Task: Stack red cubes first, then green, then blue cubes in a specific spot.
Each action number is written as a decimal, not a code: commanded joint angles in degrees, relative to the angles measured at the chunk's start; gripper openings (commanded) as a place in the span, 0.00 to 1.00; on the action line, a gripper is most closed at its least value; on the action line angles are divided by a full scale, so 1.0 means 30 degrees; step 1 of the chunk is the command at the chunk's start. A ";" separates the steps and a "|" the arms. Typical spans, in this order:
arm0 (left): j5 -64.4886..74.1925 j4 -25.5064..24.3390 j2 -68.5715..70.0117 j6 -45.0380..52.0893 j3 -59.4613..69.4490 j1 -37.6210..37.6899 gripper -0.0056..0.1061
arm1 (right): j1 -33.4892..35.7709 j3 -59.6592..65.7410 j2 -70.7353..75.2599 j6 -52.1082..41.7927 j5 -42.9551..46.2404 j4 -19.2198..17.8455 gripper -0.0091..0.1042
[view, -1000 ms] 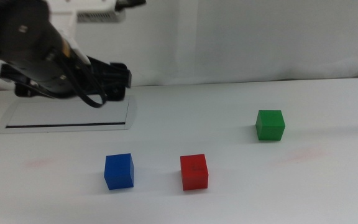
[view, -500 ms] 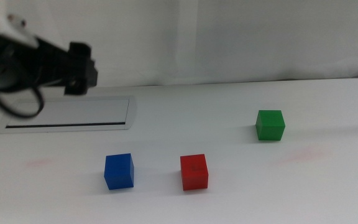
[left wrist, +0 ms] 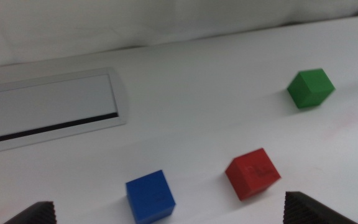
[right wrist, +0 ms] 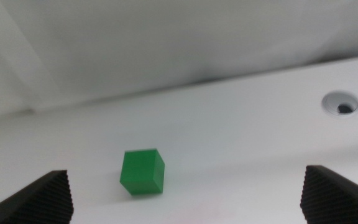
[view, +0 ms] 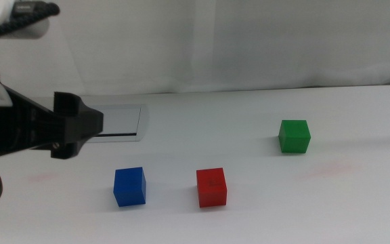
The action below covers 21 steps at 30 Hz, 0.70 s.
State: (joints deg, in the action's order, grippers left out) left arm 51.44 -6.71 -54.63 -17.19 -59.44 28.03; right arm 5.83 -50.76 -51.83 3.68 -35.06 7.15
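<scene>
The red cube [view: 211, 187] sits on the white table near the front middle. The blue cube [view: 129, 186] sits just left of it, with a gap between them. The green cube [view: 294, 135] sits apart at the right, farther back. My left gripper [view: 80, 125] comes in from the left, above the table, behind and to the left of the blue cube. Its wrist view shows it open and empty, with the blue cube [left wrist: 150, 196], red cube [left wrist: 252, 173] and green cube [left wrist: 311, 88] ahead. My right gripper [right wrist: 188, 193] is open and empty, with the green cube [right wrist: 142, 172] ahead; it is out of the middle view.
A grey-rimmed rectangular panel [view: 122, 120] lies at the back left, partly hidden by the left arm. A small round hole [right wrist: 342, 103] is in the table at the far right. Faint pink smudges mark the tabletop. A white wall stands behind the table.
The left arm has swung up and to the left, and its gripper now sits higher. The three cubes have not moved.
</scene>
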 commanded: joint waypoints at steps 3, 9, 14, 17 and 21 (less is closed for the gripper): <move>-0.0378 0.1095 0.0038 0.0871 0.0067 -0.0021 0.88 | 0.0067 -0.3277 -0.4102 -0.0758 -0.2567 0.0425 0.99; -0.0535 0.1045 0.0038 0.0906 0.0067 -0.0021 0.88 | 0.2541 -0.6786 -0.9814 0.0875 -0.4291 -0.0164 0.99; -0.0535 0.0968 0.0038 0.1079 0.0067 -0.0021 0.88 | 0.4727 -0.8132 -1.3025 0.3816 -0.4689 -0.2824 0.99; -0.0535 0.0923 0.0038 0.1079 0.0067 -0.0021 0.88 | 0.5347 -0.8485 -1.4427 0.5229 -0.5196 -0.3792 0.99; -0.0535 0.0923 0.0038 0.1079 0.0067 -0.0021 0.88 | 0.5491 -0.9010 -1.6062 0.5656 -0.5419 -0.3674 0.99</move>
State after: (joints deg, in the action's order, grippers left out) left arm 50.42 -4.19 -54.63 -14.06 -59.44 28.03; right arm 22.10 -76.91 -98.29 19.53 -50.86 -2.87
